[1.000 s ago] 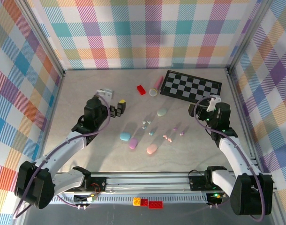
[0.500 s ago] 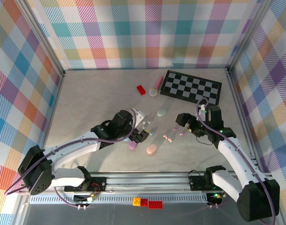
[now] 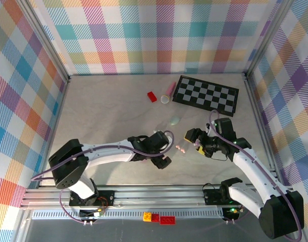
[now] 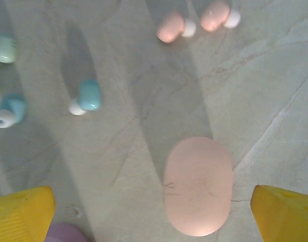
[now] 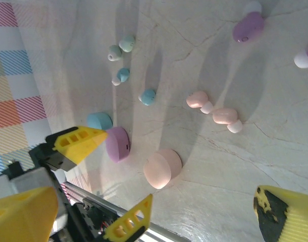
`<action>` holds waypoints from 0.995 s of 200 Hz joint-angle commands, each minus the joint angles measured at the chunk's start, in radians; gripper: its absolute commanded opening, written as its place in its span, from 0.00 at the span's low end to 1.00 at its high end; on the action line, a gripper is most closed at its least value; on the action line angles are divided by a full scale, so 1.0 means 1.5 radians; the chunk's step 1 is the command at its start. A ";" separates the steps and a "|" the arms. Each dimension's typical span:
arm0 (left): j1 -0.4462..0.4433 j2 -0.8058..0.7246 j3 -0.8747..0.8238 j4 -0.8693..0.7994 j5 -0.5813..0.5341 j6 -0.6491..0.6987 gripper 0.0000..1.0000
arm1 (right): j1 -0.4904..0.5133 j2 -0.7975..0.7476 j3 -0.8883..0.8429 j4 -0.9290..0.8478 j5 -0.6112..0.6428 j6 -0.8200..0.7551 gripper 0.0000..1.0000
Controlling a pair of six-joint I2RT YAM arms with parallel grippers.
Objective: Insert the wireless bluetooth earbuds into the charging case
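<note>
The left gripper (image 4: 153, 212) hangs over the pink case (image 4: 198, 185), jaws wide apart, with the case between its yellow fingertips (image 4: 20, 214). The right gripper (image 3: 193, 142) hovers to the right of that case, its jaws spread wide too. Loose on the table (image 4: 275, 101) lie the pink earbuds (image 4: 170, 27) just beyond the case, the teal earbuds (image 4: 88, 95) beyond it to the left, and the purple earbuds (image 5: 247, 27) farther off to its right.

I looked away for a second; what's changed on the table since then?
The left gripper swung from the left side to the centre, now open above the pink case. The right gripper moved inward toward the pink earbuds, open. Nothing grasped. Chessboard and red brick stayed put.
</note>
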 commanded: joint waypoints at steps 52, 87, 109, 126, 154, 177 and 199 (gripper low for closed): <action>-0.024 0.066 0.030 -0.049 0.005 -0.030 0.91 | 0.005 -0.006 -0.031 -0.032 0.002 0.015 0.99; -0.025 0.079 0.024 -0.019 0.021 -0.031 0.82 | 0.005 -0.009 -0.028 -0.037 0.000 0.014 0.99; -0.024 0.088 0.022 -0.005 0.030 -0.029 0.77 | 0.004 -0.010 -0.027 -0.043 0.003 0.010 0.99; -0.024 0.097 0.020 0.003 0.033 -0.026 0.75 | 0.004 -0.012 -0.027 -0.045 0.004 0.011 0.99; -0.024 0.107 0.014 0.015 0.033 -0.026 0.62 | 0.005 -0.016 -0.027 -0.049 0.008 0.012 0.99; -0.025 0.103 0.008 0.021 0.040 -0.025 0.55 | 0.005 -0.024 -0.024 -0.059 0.017 0.017 0.99; -0.025 0.083 -0.010 0.037 0.040 -0.019 0.46 | 0.004 -0.032 -0.021 -0.061 0.025 0.022 0.99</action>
